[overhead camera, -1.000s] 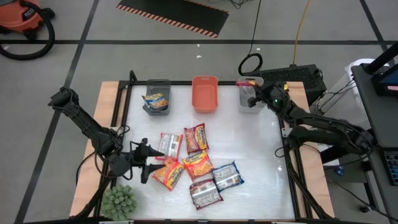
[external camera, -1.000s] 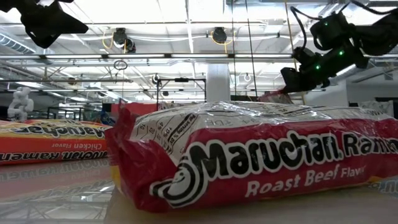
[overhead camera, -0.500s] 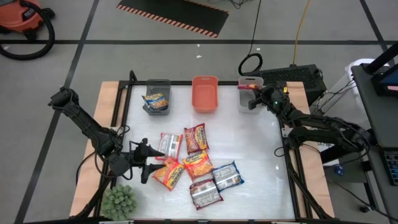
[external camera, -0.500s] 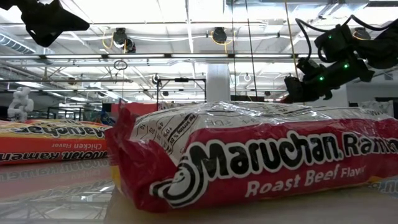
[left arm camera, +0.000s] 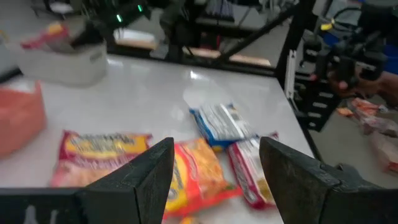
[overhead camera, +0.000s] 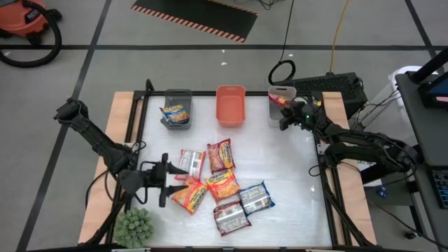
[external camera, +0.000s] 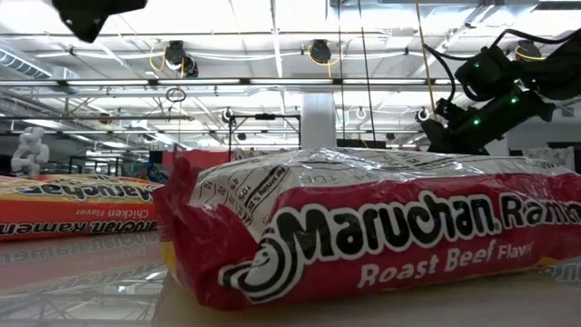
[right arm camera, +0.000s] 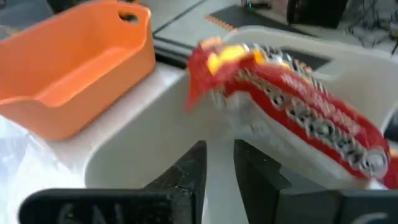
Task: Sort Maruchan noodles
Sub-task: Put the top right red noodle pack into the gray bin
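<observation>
The white table [overhead camera: 280,168] carries three bins along its far edge: a dark grey bin [overhead camera: 177,98] on the left with an orange-yellow packet [overhead camera: 174,112] already in it, an orange bin [overhead camera: 231,105] in the middle, apparently empty, and a pale grey bin [overhead camera: 280,92] on the right. Most of the Maruchan noodles [overhead camera: 220,182] lie loose in a cluster toward the near left of the table: red-silver and orange-yellow packets, with a blue-yellow packet [overhead camera: 255,197] at the cluster's right edge. The right gripper [right arm camera: 219,163] is at the pale grey bin, its fingers nearly closed with only a narrow slit between them and nothing held; a red-silver packet [right arm camera: 292,112] rests in that bin just beyond the fingertips, propped at a slant against the wall, so that delivery looks finished. The left gripper [left arm camera: 214,180] hovers at the near left, fingers spread wide and empty, aimed rightward at the cluster. The nearest loose piece is the orange-yellow packet [overhead camera: 189,196] just right of those fingers, its long axis running diagonally across the approach. The left arm is far the closer to the pile; the right would have to cross part of the table.
</observation>
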You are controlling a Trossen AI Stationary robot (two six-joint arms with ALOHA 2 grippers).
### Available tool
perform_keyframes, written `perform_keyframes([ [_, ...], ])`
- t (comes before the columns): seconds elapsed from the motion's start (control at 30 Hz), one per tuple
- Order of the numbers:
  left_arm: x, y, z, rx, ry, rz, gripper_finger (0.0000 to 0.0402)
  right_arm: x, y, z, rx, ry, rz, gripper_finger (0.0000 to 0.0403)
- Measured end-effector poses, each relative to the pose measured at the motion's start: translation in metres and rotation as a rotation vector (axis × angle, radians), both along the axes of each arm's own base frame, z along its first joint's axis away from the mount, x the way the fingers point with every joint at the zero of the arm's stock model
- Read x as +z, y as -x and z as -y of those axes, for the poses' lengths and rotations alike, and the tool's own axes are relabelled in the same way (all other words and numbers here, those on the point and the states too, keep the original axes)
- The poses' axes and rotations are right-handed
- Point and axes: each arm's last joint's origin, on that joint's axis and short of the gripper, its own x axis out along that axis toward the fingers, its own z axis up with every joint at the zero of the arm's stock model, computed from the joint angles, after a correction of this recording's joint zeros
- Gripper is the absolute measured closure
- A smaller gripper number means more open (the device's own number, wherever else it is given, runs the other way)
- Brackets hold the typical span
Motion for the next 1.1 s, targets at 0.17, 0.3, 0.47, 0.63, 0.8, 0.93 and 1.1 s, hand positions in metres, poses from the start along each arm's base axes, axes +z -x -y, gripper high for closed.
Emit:
perform_keyframes([
  [0.17,0.004,-0.006,-0.007,0.02,-0.073,0.027,0.016,0.003,0.005,-0.007,0.022,-0.061,0.029,0.0309],
  [0.3,0.003,-0.011,-0.014,0.05,-0.111,0.021,0.016,0.01,0.008,-0.012,0.039,-0.057,0.079,0.0305],
  [0.47,0.005,-0.017,-0.024,0.097,-0.139,0.028,0.016,0.023,0.009,-0.012,0.035,0.016,0.172,0.0305],
  [0.63,0.006,-0.024,-0.035,0.152,-0.155,0.034,0.016,0.041,0.007,-0.009,0.012,0.152,0.306,0.0308],
  [0.8,0.009,-0.031,-0.048,0.209,-0.178,0.052,0.016,0.058,0.002,0.001,-0.101,0.293,0.277,0.0338],
  [0.93,0.015,-0.037,-0.06,0.228,-0.195,0.092,0.016,0.053,-0.007,0.011,-0.101,0.259,0.202,0.0376],
  [1.1,0.019,-0.044,-0.071,0.187,-0.165,0.133,0.016,0.02,-0.014,0.017,-0.07,0.092,0.03,0.0398],
])
